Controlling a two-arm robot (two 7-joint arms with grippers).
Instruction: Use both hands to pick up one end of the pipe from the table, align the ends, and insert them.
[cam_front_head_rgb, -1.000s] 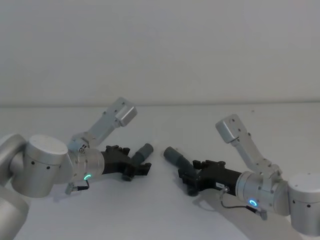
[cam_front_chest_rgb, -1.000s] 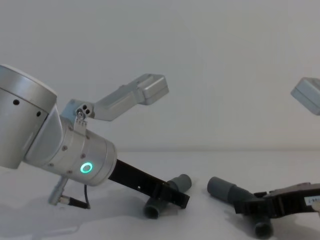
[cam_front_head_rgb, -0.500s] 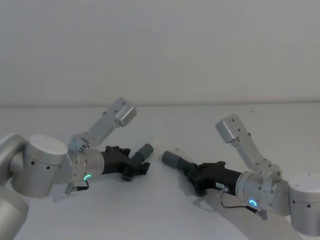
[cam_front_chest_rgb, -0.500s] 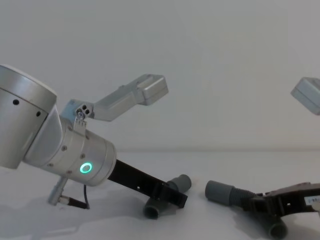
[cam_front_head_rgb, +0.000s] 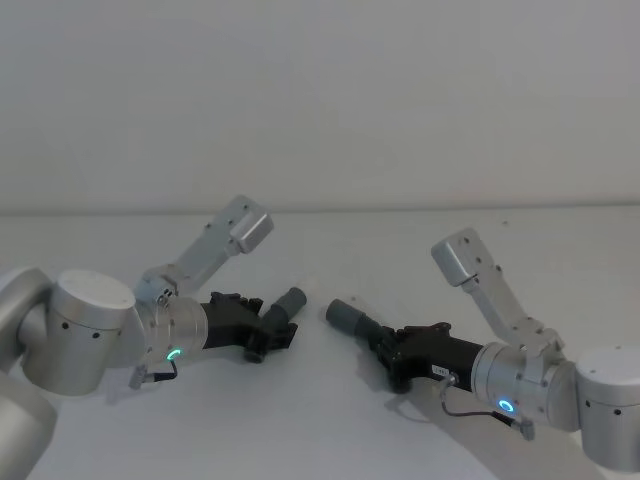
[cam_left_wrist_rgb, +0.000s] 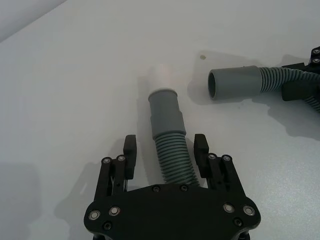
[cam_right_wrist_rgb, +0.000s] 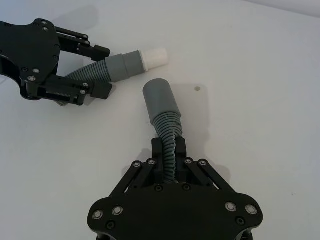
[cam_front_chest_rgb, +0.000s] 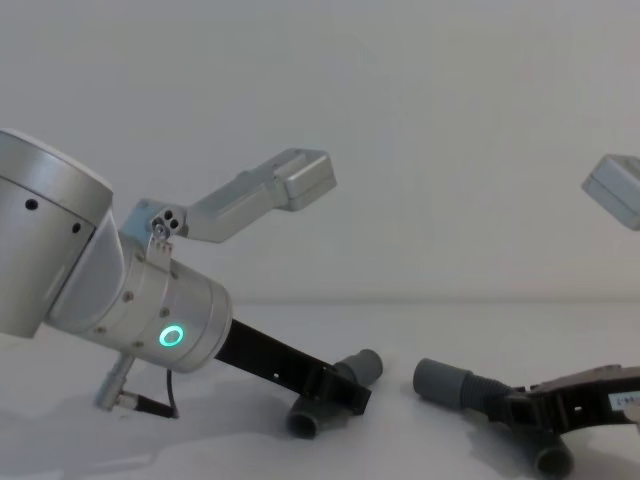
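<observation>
The white counter (cam_front_head_rgb: 320, 410) spreads under both of my arms. My left arm (cam_front_head_rgb: 90, 335) reaches in low from the left and my right arm (cam_front_head_rgb: 560, 385) from the right, and both tilt down toward the middle.

My left fingers (cam_left_wrist_rgb: 131, 150) stand apart on either side of the left pipe piece (cam_left_wrist_rgb: 170, 145). They straddle its ribbed hose with a gap showing on at least one side, so they have no hold on it. In the chest view, the near end of that piece sits on the counter and its collared end angles upward.

My right fingers (cam_right_wrist_rgb: 181, 150) are drawn in tight on the ribbed hose of the right pipe piece (cam_right_wrist_rgb: 161, 102) and clamp it just behind the collar. I cannot tell whether this piece is clear of the counter.

The two collared ends face each other near the middle, close together but apart and not in line. The whitish spigot (cam_left_wrist_rgb: 161, 77) on the left piece points past the grey socket (cam_left_wrist_rgb: 235, 82) on the right piece.

A small dark speck (cam_left_wrist_rgb: 202, 56) lies on the counter just beside the two tips.
</observation>
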